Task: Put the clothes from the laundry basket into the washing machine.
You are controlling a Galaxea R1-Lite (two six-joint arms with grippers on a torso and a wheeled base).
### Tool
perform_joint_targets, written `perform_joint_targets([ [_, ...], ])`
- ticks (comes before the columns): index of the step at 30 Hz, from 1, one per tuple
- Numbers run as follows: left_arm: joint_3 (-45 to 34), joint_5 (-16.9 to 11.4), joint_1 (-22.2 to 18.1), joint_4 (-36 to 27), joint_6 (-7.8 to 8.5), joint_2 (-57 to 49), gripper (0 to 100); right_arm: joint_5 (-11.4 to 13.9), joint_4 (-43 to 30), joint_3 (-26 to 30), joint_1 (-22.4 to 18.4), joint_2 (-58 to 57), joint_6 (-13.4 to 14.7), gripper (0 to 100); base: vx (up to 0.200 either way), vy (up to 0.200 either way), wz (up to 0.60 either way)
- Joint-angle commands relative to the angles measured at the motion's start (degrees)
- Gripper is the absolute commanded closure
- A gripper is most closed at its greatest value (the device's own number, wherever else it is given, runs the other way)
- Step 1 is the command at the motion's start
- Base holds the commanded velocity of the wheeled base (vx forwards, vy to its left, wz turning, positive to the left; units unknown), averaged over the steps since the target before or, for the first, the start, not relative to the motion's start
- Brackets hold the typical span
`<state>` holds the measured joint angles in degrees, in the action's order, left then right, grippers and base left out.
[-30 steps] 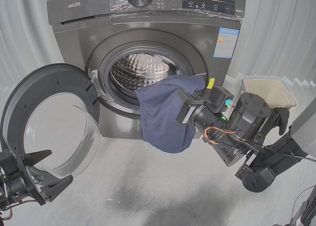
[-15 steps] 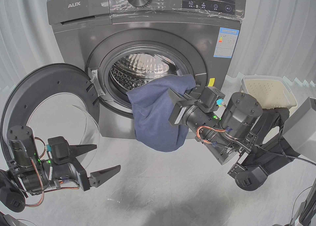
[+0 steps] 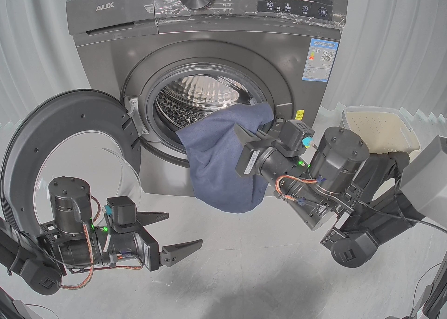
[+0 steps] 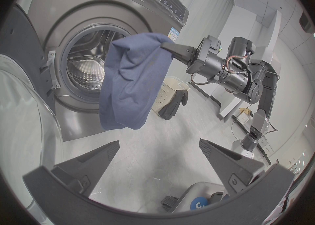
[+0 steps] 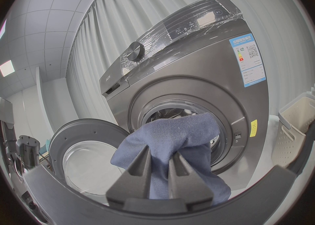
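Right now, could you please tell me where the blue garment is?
In the head view, the blue garment hangs centrally from the right claw, just in front of the open washing machine, left of the laundry basket.

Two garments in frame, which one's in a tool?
The blue garment, pinched by the right tool in front of the washing machine opening. The dark garment lies draped over the laundry basket, untouched.

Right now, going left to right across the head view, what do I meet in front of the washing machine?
Open washer door → left gripper, jaws apart → blue garment → laundry basket.
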<state>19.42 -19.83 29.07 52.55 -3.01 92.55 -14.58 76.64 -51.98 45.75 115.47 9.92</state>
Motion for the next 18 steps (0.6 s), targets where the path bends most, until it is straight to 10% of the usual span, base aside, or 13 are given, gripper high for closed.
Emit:
perform_joint_targets([
  [1,1.59,0.06,0.37,0.71,-0.59,3.95,0,-0.01,-0.09,-0.75,-0.14,-0.16,0.01,100,0.000,0.000,0.00],
  [18,7.39,0.85,0.19,15.91,-5.25,23.11,0,-0.10,-0.09,-3.21,0.39,0.90,-0.08,100,0.000,0.000,0.00],
])
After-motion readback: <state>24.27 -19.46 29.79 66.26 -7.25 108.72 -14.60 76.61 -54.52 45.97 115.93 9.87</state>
